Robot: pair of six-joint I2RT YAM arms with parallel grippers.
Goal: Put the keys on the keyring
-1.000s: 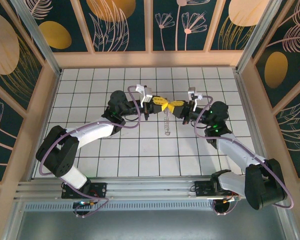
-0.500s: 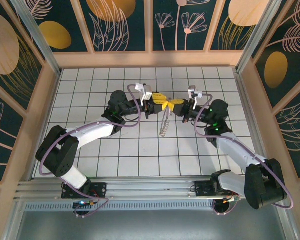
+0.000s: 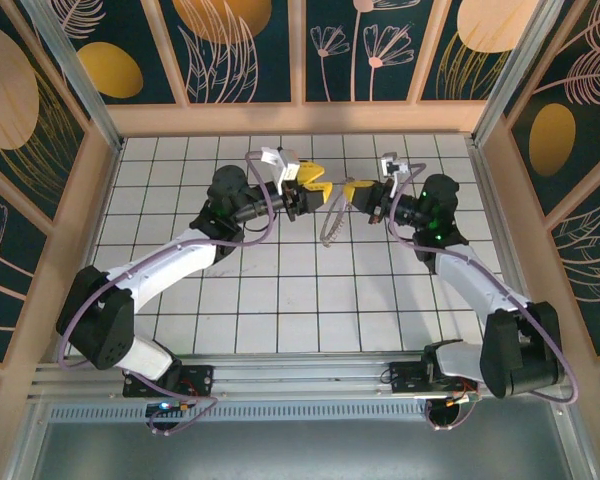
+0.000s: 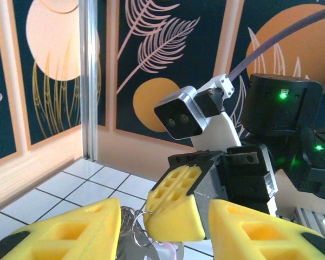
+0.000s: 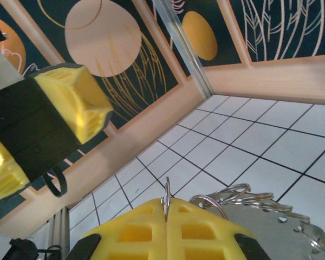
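In the right wrist view my right gripper (image 5: 166,205) is shut on the keyring (image 5: 166,196), a thin silver ring whose edge sticks up between the yellow pads. Beside it hang more silver rings and a flat metal key (image 5: 284,233). From above, the right gripper (image 3: 356,190) holds this bunch of keys (image 3: 330,226) dangling over the tiles. My left gripper (image 3: 316,186) faces it, open. In the left wrist view the left gripper (image 4: 165,219) has its yellow fingers (image 4: 70,230) on either side of the right gripper's pads (image 4: 176,208) without touching them. A pale lilac key (image 4: 168,251) hangs below.
The white tiled floor (image 3: 280,290) is walled by wooden panels (image 3: 300,118) at the back and both sides. Both arms reach into the far middle, their purple cables (image 3: 265,205) looping beside the wrists. The right arm's wrist camera (image 4: 181,114) sits close ahead of the left gripper.
My left gripper's jaws have opened and let go of the bunch. Both grippers have moved towards the back wall, the left one also up; the keys now hang from the right gripper alone.
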